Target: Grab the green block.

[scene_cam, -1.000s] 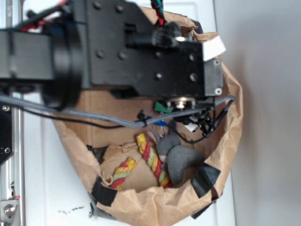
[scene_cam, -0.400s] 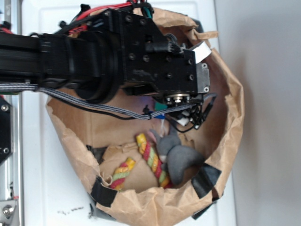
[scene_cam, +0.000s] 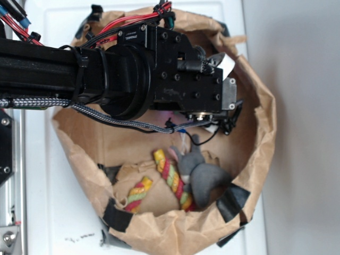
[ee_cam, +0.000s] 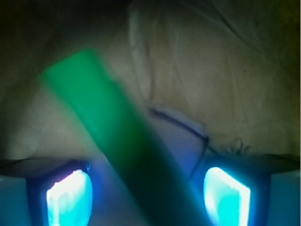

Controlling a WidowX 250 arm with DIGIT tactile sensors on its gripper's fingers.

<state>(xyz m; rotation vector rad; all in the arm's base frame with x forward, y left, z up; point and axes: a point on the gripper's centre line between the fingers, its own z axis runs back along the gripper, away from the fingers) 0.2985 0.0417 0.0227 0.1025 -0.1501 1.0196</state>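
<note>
From my remote station, the exterior view reads as follows, left to right. A metal rail [scene_cam: 11,175] runs along the left edge of the white desk [scene_cam: 53,212]. The black arm [scene_cam: 79,74] enters from the left edge and extends over a brown paper bag [scene_cam: 255,159] patched with black tape [scene_cam: 232,204]. Red wires [scene_cam: 133,25] run along the top of the arm; a braided grey cable [scene_cam: 106,118] hangs below it. Inside the bag, toward its near edge, a red-yellow-green rope [scene_cam: 170,178] lies just left of a grey plush toy [scene_cam: 204,180], the two touching. A grey wall [scene_cam: 303,127] fills the right side.

In this view the arm body hides the pincer, and I cannot see the green block.

The wrist view supplies what the exterior view lacks. The green block [ee_cam: 122,141] lies on the crumpled paper floor of the bag [ee_cam: 211,70], running diagonally from upper left to the bottom centre. The gripper [ee_cam: 148,195] is spread wide. Its left finger pad [ee_cam: 68,197] sits at the lower left and its right finger pad [ee_cam: 225,195] at the lower right, both glowing blue-white. The block's lower end passes between them, apart from both pads. A thin dark line [ee_cam: 181,125] crosses the paper just right of the block. The view is dim and blurred.
</note>
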